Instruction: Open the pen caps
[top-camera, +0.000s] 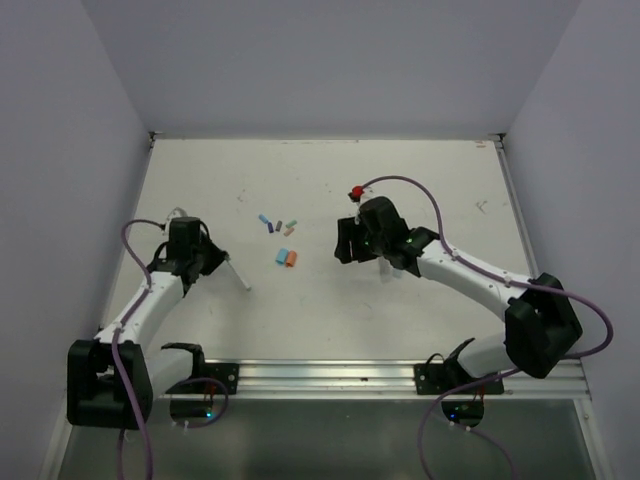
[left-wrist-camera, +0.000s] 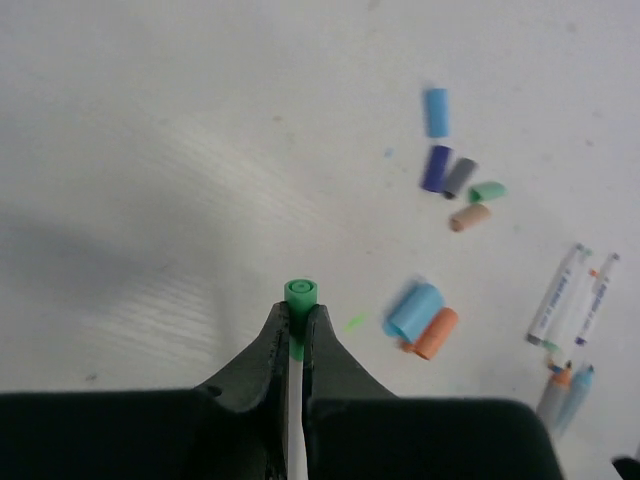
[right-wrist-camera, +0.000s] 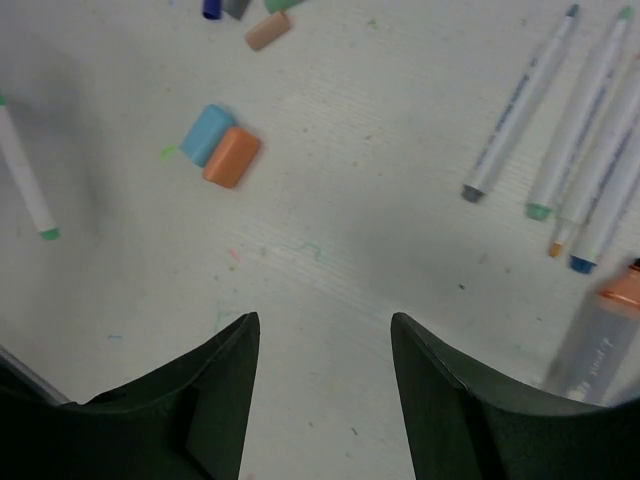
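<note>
The left fingers (left-wrist-camera: 270, 350) are closed on a white pen (left-wrist-camera: 294, 420) at its green cap (left-wrist-camera: 300, 292), which pokes just past their tips. A blue cap (right-wrist-camera: 208, 133) and an orange cap (right-wrist-camera: 232, 157) lie touching on the counter (right-wrist-camera: 330, 250), ahead of the right fingers (right-wrist-camera: 225, 385), which stand apart and empty.

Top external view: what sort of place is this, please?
Probably a robot test cell in a lab: a white table closed in by plain walls, the left arm and right arm mounted on a metal rail, and loose pen caps as practice items.
</note>
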